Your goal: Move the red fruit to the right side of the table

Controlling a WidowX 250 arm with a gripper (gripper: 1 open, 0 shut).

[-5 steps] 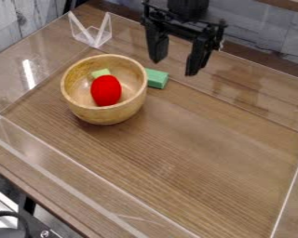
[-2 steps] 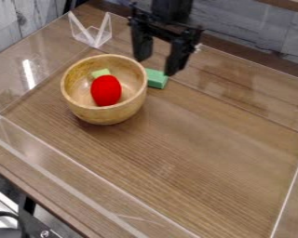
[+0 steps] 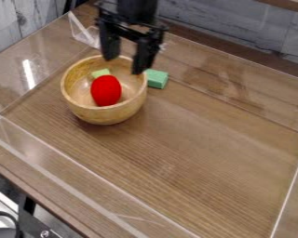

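**Hovering open claw over the bowl's far rim**

We note the gripper point(image 3: 128, 59) pointing straight down, its two black fingers point(image 3: 108, 45) spread wide with nothing between them. It hangs over the far edge of the bowl point(image 3: 79, 105), and its tips appear just above the rim. From this single view we cannot tell whether they touch the wood.

We find the fruit point(image 3: 105, 89) inside the bowl, sitting near the middle of the hollow, bright red and rounded. A pale green bit shows just behind it at the far inner wall, partly hidden by the fruit; we cannot tell what it is. The fruit lies apart from the fingers, nearer to us than the claw.

We log a flat green block point(image 3: 155, 80) on the table point(image 3: 201, 158) just beside the bowl's far right rim, right of the claw's right finger. Whether block and bowl touch we cannot say.

We record the bowl in the left half of the table, toward the far side. The near and right parts of the wood-grain top show only glare from the clear walls point(image 3: 292, 186) that edge it. A clear folded piece point(image 3: 79, 28) stands by the far left wall, behind the bowl.
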